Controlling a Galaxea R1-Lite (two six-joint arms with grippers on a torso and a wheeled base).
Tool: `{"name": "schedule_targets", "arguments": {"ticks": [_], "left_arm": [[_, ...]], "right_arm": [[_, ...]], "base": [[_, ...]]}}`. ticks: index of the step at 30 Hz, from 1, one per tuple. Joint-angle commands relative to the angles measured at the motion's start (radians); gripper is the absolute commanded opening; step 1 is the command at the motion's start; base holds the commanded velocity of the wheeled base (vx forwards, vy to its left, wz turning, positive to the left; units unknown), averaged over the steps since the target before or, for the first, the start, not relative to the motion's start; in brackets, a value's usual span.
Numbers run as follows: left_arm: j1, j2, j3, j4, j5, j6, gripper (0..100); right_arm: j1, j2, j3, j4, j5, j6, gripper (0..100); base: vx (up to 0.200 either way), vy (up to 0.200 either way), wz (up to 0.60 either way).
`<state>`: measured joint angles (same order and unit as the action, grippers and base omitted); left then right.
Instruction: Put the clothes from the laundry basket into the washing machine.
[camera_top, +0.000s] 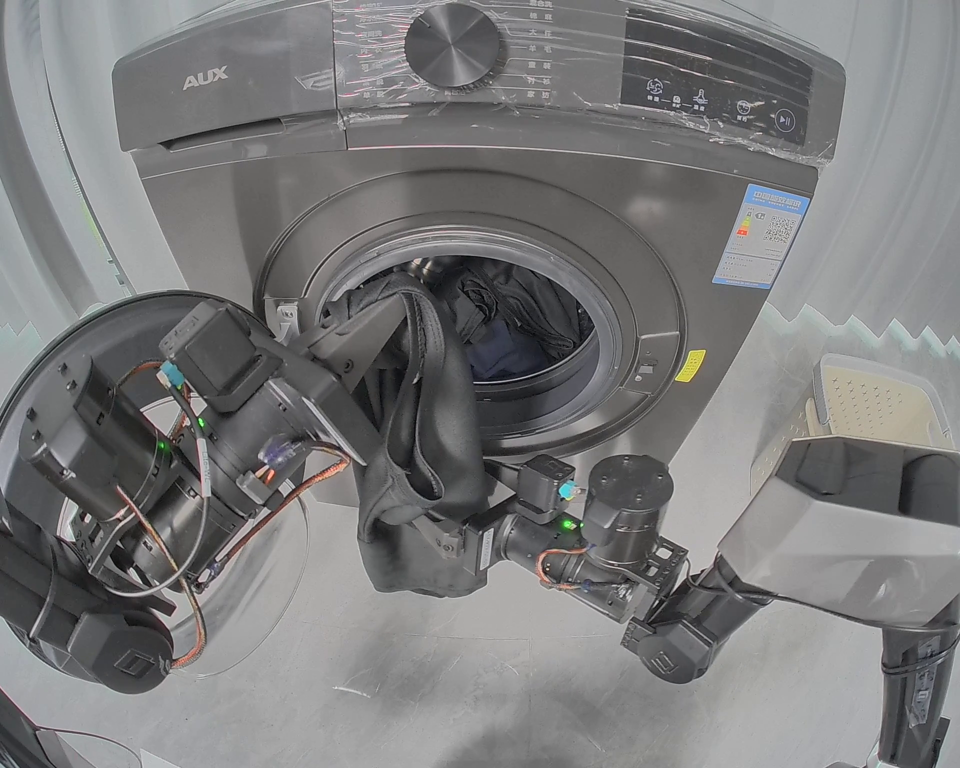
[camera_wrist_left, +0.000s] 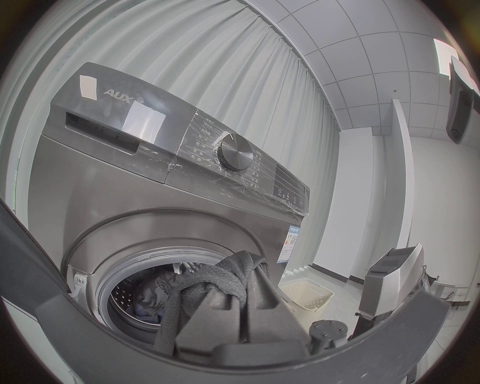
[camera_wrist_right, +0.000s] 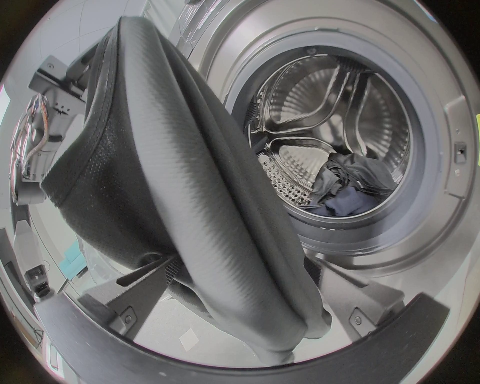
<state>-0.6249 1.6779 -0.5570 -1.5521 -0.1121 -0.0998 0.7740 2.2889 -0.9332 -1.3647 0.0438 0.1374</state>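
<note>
A black garment (camera_top: 430, 430) hangs in front of the washing machine's round opening (camera_top: 620, 300). My left gripper (camera_top: 392, 312) is shut on the garment's top at the upper left of the opening; in the left wrist view the cloth (camera_wrist_left: 215, 275) drapes over that gripper (camera_wrist_left: 245, 302). My right gripper (camera_top: 440, 535) sits below at the garment's lower end, open, with the cloth (camera_wrist_right: 200, 175) hanging between its spread fingers (camera_wrist_right: 145, 285). Dark clothes (camera_top: 510, 320) lie inside the drum (camera_wrist_right: 320, 100). The cream laundry basket (camera_top: 880, 400) stands on the floor at the right, partly hidden by my right arm.
The machine's door (camera_top: 95, 335) stands swung open at the left, behind my left arm. Grey floor (camera_top: 480, 680) lies open in front of the machine. A curtain (camera_wrist_left: 225, 65) hangs behind it.
</note>
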Motion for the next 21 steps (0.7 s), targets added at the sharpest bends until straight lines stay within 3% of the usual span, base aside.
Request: {"name": "schedule_targets", "arguments": {"ticks": [1,8,9,17,21], "left_arm": [[-0.009,-0.007,0.003,0.0,-0.001,0.0,0],[-0.015,-0.018,0.003,0.0,-0.006,-0.005,0],[-0.015,-0.018,0.003,0.0,-0.006,-0.006,0],[-0.009,-0.014,0.003,0.001,-0.003,-0.014,0],[-0.001,-0.003,0.002,0.003,0.0,-0.014,0]], "right_arm": [[0.01,0.101,-0.099,-0.002,0.001,-0.002,100],[0.021,0.133,-0.156,-0.004,-0.007,-0.001,100],[0.021,0.133,-0.161,-0.005,-0.009,0.001,0],[0.001,0.093,-0.151,-0.024,-0.028,0.002,0],[-0.042,-0.013,-0.061,-0.021,-0.073,0.007,0]], "base": [[0.0,0.0,0.0],[0.0,0.0,0.0],[0.0,0.0,0.0],[0.0,0.0,0.0],[0.0,0.0,0.0]]}}
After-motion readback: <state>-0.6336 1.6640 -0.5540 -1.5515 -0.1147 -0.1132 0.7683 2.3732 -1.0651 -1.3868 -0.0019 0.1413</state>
